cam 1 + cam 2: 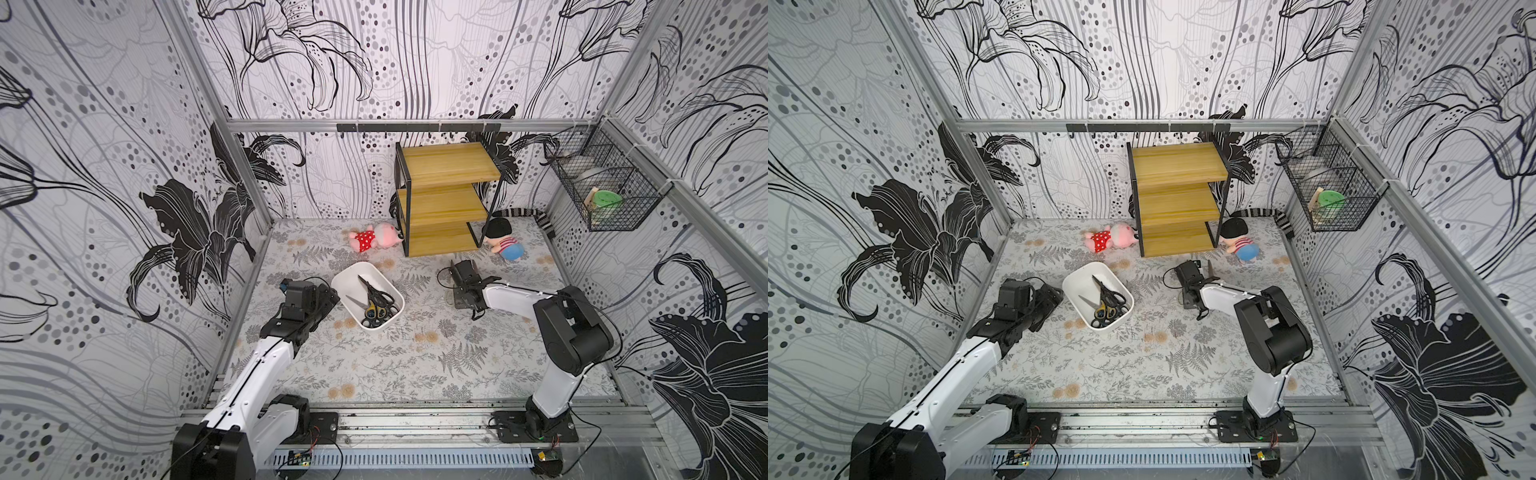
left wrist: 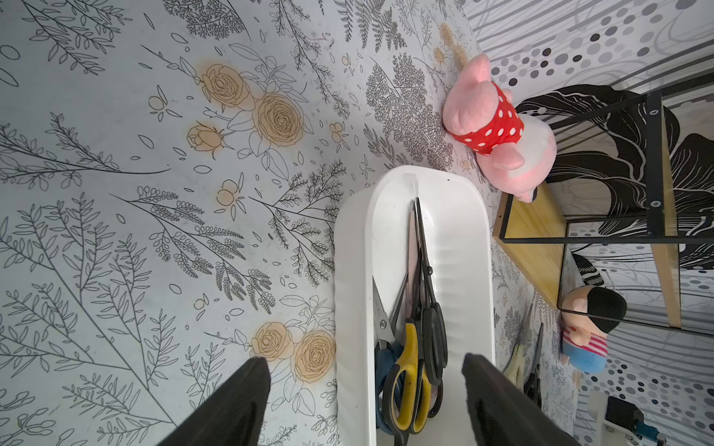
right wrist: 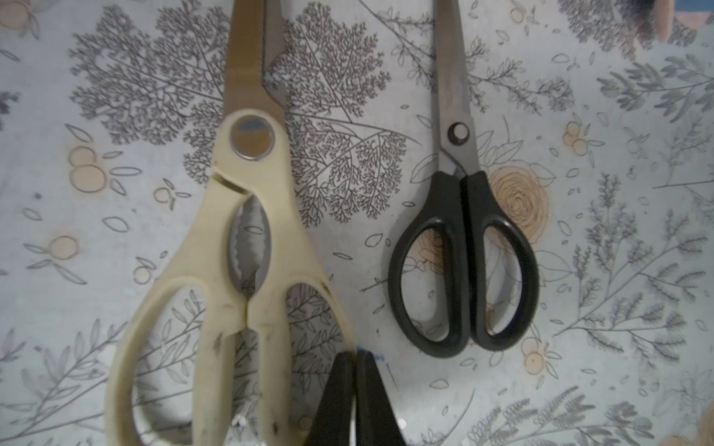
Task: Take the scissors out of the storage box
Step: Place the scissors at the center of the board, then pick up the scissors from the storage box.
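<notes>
Handles bunched at one end, the scissors (image 1: 376, 302) (image 1: 1108, 304) lie in the white storage box (image 1: 352, 277) (image 1: 1080, 284), set at a slant on the floral-covered table (image 1: 374, 365), left of its middle, in both top views. The left gripper (image 1: 330, 296) hangs just beside the box's left long wall. The right gripper (image 1: 459, 300) points down at the table well to the right of the box, in front of the wooden shelf (image 1: 451, 195) at the back edge. A pink plush pig (image 1: 376, 239) and a black-haired doll (image 1: 505, 241) lie on either side of the shelf.

From the left wrist camera, the left gripper (image 2: 366, 359) is spread wide and grasps nothing. One of its black fingers (image 2: 232, 405) shows against bare table, the other against the box's opposite rim. Inside the box (image 2: 463, 251), a yellow-black pair (image 2: 409, 370), a dark blue pair (image 2: 384, 359) and a long black pair (image 2: 430, 309) overlap, blades toward the far end.

From the right wrist camera, a cream-handled pair (image 3: 247, 231) and a black-handled pair (image 3: 463, 251) lie side by side on the table, apart, with blades pointing the same way. The right gripper (image 3: 355, 357) is clenched with nothing between its tips, just beside a handle loop of the cream-handled pair.
</notes>
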Motion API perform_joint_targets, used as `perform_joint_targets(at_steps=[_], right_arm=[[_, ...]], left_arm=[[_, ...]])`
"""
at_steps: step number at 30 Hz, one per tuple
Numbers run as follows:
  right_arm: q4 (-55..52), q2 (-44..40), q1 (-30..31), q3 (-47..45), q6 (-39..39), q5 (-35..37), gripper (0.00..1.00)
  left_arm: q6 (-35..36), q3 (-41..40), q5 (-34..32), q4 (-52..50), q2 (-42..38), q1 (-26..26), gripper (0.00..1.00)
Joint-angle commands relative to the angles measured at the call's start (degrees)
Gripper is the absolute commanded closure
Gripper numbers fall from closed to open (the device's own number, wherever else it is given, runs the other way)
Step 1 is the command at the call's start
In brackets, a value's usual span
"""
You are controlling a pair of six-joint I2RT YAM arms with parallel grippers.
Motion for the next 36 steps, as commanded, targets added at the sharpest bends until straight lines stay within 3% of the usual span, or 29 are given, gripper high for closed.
perform_joint_targets(at_steps=[1,10,14,16,20,27,32,36], right_arm=[[-1.7,1.2,-0.1,1.7,-0.4,-1.2,0.91],[-4.3,0.4,-0.3,3.9,-1.5,-1.5,0.74],[-8.7,-2.6,-0.3,7.3,-1.3,-1.2,0.74],[-11.3,-4.5,-0.3,10.2,-1.0,-4.2,0.74],[-11.2,-6.7,0.5,13.9,0.1,-22.2,0.71],[-8.0,-3.4,9.6,17.8,5.4,-33.1,0.71],[-9.3,4.2,16.8,25.1,4.6,-32.6,0.71],[-10.1,9.3,19.3,29.9,3.9,-31.7,0.71]], left_arm=[[0.0,0.9,-1.1,0.7,0.2,-0.2,0.17],[0.2,1.1,-1.1,0.7,0.5,-0.1,0.16],[0.6,1.3,-1.3,0.4,0.4,-0.1,0.17],[1.3,1.6,-1.8,0.2,0.4,-0.1,0.17],[1.7,1.4,-2.5,0.7,1.2,-0.1,0.16],[0.0,-0.8,-1.6,3.0,1.5,-0.1,0.16],[-0.3,-2.2,-1.9,2.9,0.0,-0.1,0.16],[0.0,-3.3,-1.4,2.7,-0.7,-0.1,0.16]])
